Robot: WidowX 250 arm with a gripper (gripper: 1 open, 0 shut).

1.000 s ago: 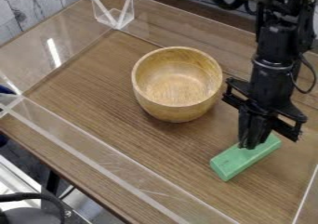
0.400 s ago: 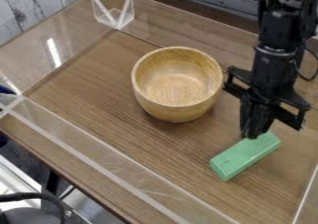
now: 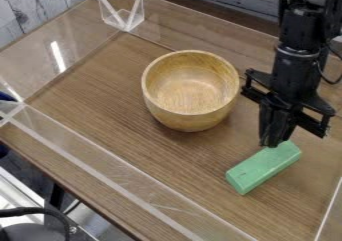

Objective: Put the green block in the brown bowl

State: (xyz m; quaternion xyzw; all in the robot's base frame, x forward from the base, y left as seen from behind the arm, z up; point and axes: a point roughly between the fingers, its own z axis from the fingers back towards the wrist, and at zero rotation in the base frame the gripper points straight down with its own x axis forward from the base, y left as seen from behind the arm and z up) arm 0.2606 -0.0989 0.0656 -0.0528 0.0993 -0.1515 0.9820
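Showing: one brown bowl, one green block, one claw.

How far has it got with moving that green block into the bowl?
Not far, it seems. The green block lies on the table, outside the brown bowl, which has nothing in it. The tool is near the block's far end, its tips closed, apparently holding nothing. Gripping the block, lifting it and setting it in the bowl all look left to do.

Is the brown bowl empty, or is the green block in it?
Empty: the brown bowl shows bare wood inside, and the green block lies on the table.
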